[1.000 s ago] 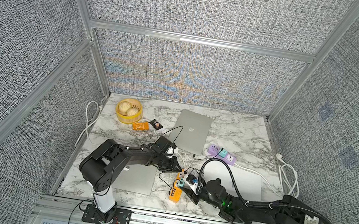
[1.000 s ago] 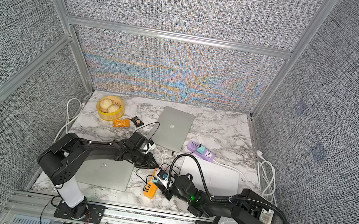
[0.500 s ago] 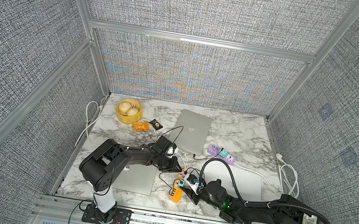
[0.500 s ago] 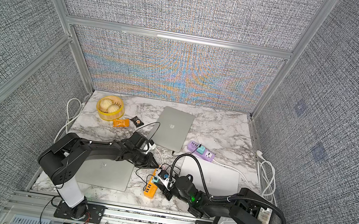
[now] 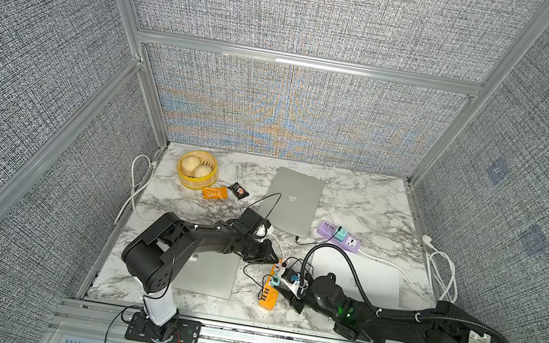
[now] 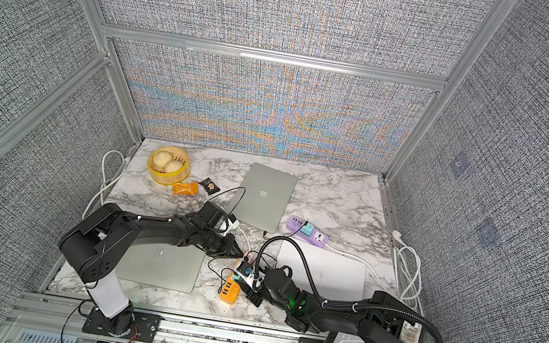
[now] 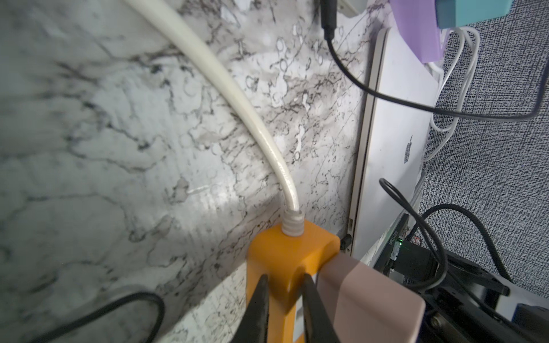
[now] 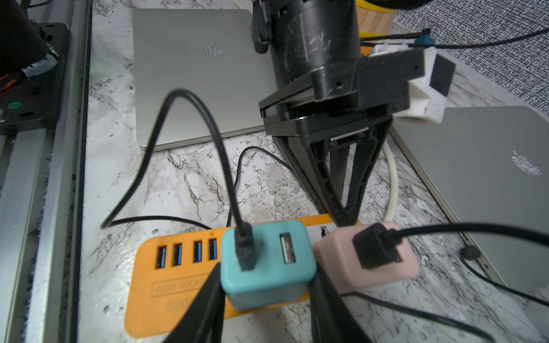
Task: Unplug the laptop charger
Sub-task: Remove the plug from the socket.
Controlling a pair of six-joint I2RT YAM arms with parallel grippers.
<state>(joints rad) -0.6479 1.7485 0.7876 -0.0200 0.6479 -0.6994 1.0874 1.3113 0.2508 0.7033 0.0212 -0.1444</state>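
Grey fabric walls box in a marble table [image 5: 354, 200]; at its far left corner a bamboo steamer [image 5: 196, 185] (open-topped, yellow-rimmed) holds two pale buns [image 5: 192, 165]; near the front edge lies an orange power strip [image 8: 178, 285], and seated in it, side by side, are the teal charger [image 8: 267, 261] with a black cable [image 8: 208, 133] and a pink charger [image 8: 368, 258]; the right gripper [image 8: 266, 271] clamps the teal charger's flanks; the left gripper [image 7: 283, 276], fingers nearly together, presses its tips on the strip's cabled end.
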